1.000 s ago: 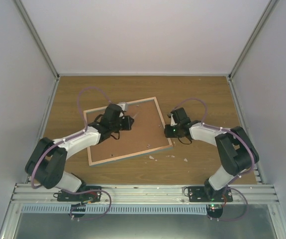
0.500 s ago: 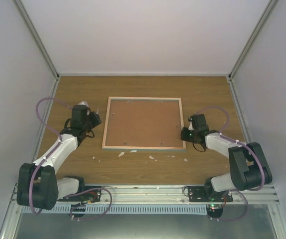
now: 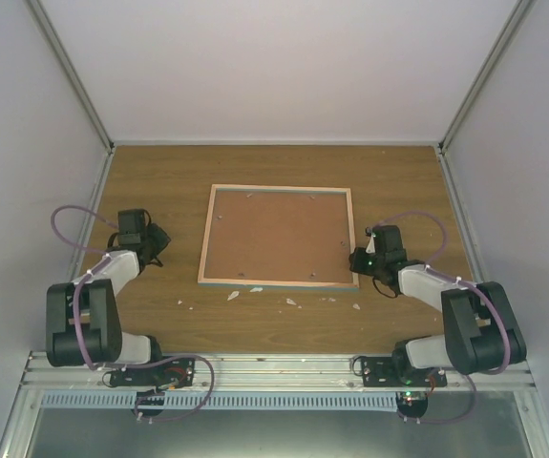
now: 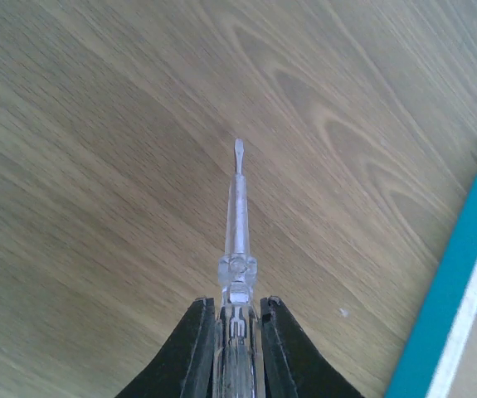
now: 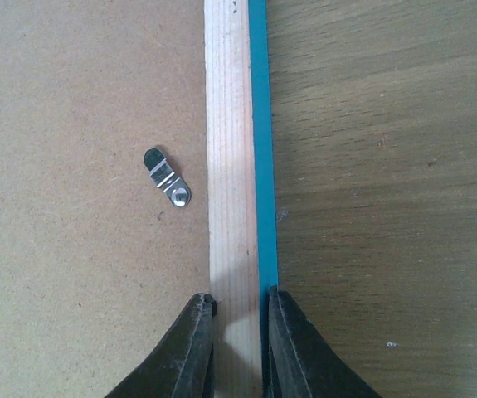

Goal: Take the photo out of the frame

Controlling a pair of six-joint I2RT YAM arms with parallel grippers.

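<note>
The frame [image 3: 276, 236] lies back-up in the middle of the table, showing its pale wood rim and brown fibreboard. Its turquoise edge shows in the left wrist view [image 4: 450, 286] and right wrist view [image 5: 261, 141]. The photo is hidden. My right gripper [image 3: 359, 259] is shut on the frame's right rim [image 5: 231, 207], one finger on the fibreboard side, one on the turquoise outer edge. My left gripper [image 3: 156, 234] is left of the frame, shut on a clear-handled screwdriver [image 4: 236, 249] whose tip points at bare wood.
A small metal retaining clip [image 5: 167, 179] sits on the fibreboard beside the rim. Small pale scraps [image 3: 289, 301] lie on the table in front of the frame. Walls enclose the table on the left, right and back.
The frame was turned from skewed to square with the table. My left arm pulled back off the frame to the left. My right gripper stayed on the right rim and moved right.
</note>
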